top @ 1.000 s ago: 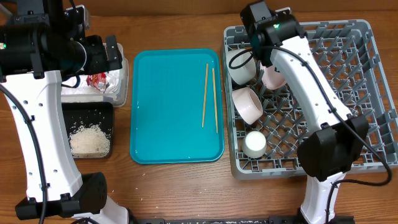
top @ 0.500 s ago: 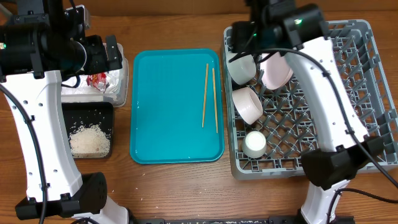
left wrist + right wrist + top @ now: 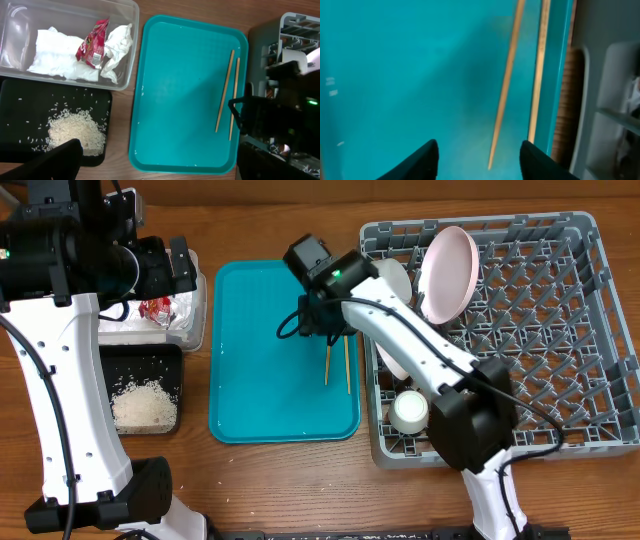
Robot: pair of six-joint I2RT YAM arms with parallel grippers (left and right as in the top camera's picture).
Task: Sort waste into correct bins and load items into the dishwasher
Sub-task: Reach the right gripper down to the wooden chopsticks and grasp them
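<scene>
Above the chopsticks, right tool half open, seemingly empty.

Upper ends of the chopsticks covered by the right arm overhead; blurred and cropped at the top edge in the right wrist view.

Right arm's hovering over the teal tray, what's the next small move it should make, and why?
Probably nudge the right pincer slightly toward the dish rack before lowering. Its open fingers hang above the chopsticks on the teal tray, but only one stick lies between them; the other lines up with a finger.
</scene>
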